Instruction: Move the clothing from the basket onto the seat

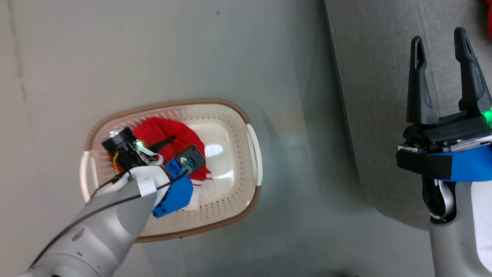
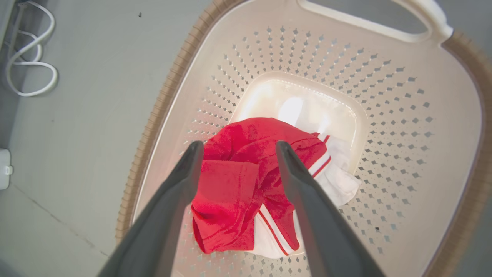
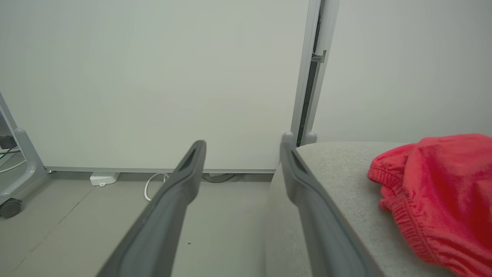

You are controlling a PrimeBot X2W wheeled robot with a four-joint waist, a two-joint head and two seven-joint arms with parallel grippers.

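Observation:
The cream basket (image 1: 254,152) with its brown rim stands on the floor, left of centre in the head view. One red garment (image 2: 234,192) with white panels and striped trim lies crumpled in its bottom. My left gripper (image 2: 238,146) reaches down into the basket and is open, one finger on each side of the garment; I cannot tell whether it touches the fabric. My right gripper (image 1: 439,36) is open and holds nothing, above the edge of the grey sofa (image 1: 376,96). A second red garment (image 3: 442,192) lies on the sofa (image 3: 338,173), to the right of my right gripper (image 3: 242,142).
A pale grey partition panel (image 3: 153,77) on a wheeled foot (image 3: 11,207) stands behind the sofa. White cable (image 2: 30,57) loops on the floor beside the basket (image 2: 161,100). A white box (image 3: 103,178) and cable lie at the panel's base.

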